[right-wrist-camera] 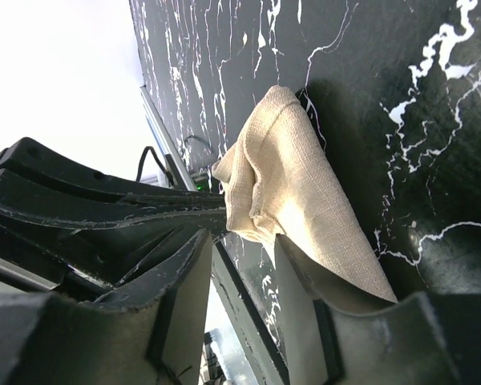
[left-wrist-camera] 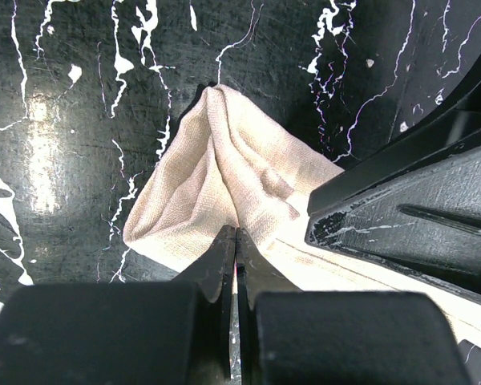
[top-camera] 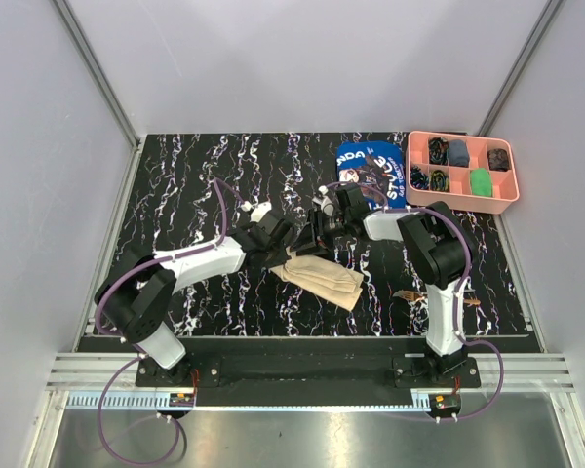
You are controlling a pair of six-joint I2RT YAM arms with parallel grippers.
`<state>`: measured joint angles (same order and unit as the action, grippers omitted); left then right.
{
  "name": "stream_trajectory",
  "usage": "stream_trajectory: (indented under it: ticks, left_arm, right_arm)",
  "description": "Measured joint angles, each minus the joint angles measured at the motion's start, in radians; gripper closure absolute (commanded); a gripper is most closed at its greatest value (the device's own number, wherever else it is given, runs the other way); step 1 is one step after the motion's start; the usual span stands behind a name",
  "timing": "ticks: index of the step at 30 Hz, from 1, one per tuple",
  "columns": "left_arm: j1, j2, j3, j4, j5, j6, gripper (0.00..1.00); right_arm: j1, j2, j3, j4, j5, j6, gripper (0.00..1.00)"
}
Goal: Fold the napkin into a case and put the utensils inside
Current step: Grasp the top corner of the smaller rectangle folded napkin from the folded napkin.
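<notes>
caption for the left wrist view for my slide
Left gripper pinching the folded beige napkin on a black marble table

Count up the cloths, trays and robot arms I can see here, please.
Cloths: 2 (beige napkin, blue printed cloth)
Trays: 1 (pink tray)
Robot arms: 2 (left arm, right arm)
Total: 5
</notes>
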<state>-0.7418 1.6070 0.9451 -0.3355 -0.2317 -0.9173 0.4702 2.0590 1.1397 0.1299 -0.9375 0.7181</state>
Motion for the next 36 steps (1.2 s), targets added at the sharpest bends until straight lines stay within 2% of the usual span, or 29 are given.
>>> stream_trajectory:
  ticks: [6,10,13,14,16,24,36]
  left_arm:
    - [0.000,0.000,0.000,0.000,0.000,0.000,1.00]
    - [0.000,0.000,0.000,-0.001,0.000,0.000,1.00]
    - [0.000,0.000,0.000,-0.001,0.000,0.000,1.00]
    - [0.000,0.000,0.000,-0.001,0.000,0.000,1.00]
    - [0.000,-0.004,0.000,-0.003,-0.001,0.000,1.00]
    - [0.000,-0.117,-0.059,0.063,-0.027,-0.002,1.00]
    - [0.008,-0.113,-0.091,0.128,-0.026,-0.008,1.00]
  right_arm:
    - [0.005,0.027,0.024,0.009,-0.009,-0.002,0.52]
    - [0.017,0.054,0.034,0.016,-0.017,-0.002,0.56]
    - [0.026,0.067,0.037,0.016,-0.017,0.002,0.78]
    - [0.027,0.068,0.039,0.016,-0.017,-0.002,0.91]
    - [0.027,0.069,0.041,0.017,-0.018,0.001,0.99]
    - [0.029,0.069,0.042,0.023,-0.026,0.008,1.00]
    - [0.116,0.151,0.118,0.058,-0.087,0.090,0.99]
